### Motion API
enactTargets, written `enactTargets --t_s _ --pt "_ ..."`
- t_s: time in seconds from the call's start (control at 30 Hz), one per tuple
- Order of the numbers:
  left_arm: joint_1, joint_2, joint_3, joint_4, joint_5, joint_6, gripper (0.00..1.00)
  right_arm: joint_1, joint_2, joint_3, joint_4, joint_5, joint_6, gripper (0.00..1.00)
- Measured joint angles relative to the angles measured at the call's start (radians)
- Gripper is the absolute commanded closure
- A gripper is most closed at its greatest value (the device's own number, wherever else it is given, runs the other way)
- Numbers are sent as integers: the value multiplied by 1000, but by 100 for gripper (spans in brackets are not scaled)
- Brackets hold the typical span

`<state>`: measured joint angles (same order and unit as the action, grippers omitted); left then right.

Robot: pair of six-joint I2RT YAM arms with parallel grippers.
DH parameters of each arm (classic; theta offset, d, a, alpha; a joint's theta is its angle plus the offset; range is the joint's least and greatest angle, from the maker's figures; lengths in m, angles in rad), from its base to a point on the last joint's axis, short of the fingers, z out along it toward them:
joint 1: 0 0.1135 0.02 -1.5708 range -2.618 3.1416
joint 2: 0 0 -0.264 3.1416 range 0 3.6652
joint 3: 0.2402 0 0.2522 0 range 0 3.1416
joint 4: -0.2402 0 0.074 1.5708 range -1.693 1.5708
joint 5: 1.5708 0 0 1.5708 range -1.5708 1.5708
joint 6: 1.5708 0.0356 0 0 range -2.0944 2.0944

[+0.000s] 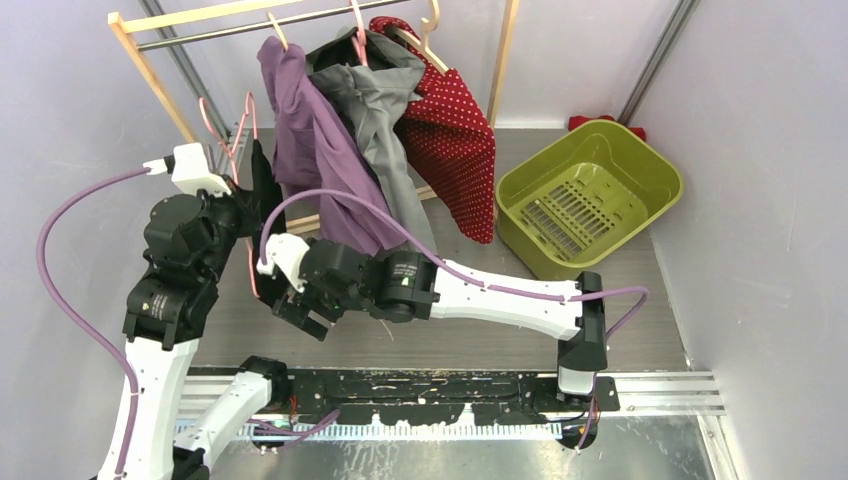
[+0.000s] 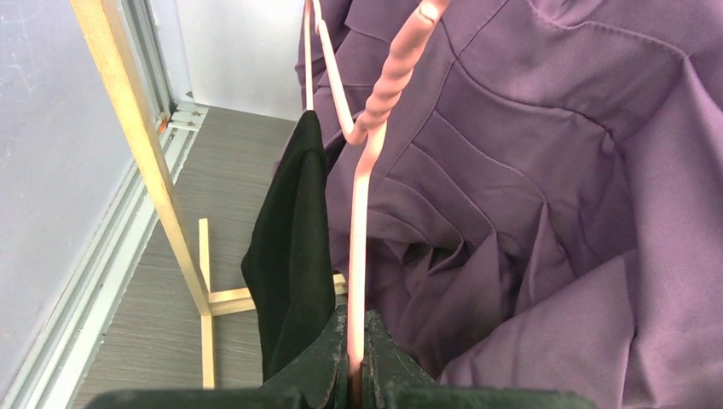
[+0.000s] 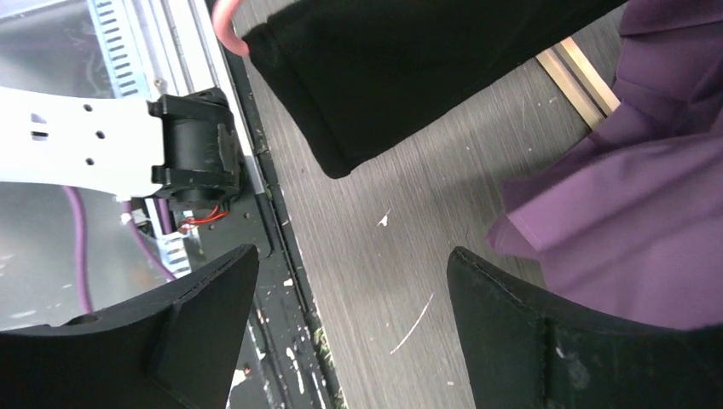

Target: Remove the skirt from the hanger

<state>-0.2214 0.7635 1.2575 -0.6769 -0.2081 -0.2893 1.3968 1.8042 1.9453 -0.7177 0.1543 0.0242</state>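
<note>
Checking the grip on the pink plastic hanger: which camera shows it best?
Left wrist view: the pink plastic hanger rises from between the shut left fingers, black fabric skirt draped beside it. The top view shows only thin pink loops by the left arm; the right wrist view just one curved end.

The top view looks down from above and behind both arms, taking in the whole bench and clothes rack. The left wrist view looks along the left hand, very near a pink hanger. The right wrist view looks down past the right hand at the bench, close up. All three share the black garment and purple garment.
</note>
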Motion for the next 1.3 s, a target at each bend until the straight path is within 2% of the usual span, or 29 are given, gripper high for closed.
enactTargets --t_s 0.13,0.5,0.8,1.0,1.13,1.2,1.23,1.3 --pt "0 0 20 -10 10 -18 100 0 -3 -115 124 1 -23 14" --pt "0 -7 33 -28 19 -26 100 0 -3 -187 376 -10 -24 15" --pt "0 -11 35 -35 19 -26 100 -26 4 -200 477 -44 -21 17" --pt "0 -13 38 -40 22 -27 100 -85 52 -199 526 -90 22 22" --pt "5 -10 44 -43 8 -24 100 -109 75 -198 547 -111 36 34" --pt "5 -5 47 -43 9 -26 100 -115 77 -197 552 -114 42 46" --pt "5 -3 48 -42 11 -27 100 -117 78 -197 553 -116 45 59" --pt "5 -2 48 -44 11 -27 100 -119 80 -196 557 -119 58 93"
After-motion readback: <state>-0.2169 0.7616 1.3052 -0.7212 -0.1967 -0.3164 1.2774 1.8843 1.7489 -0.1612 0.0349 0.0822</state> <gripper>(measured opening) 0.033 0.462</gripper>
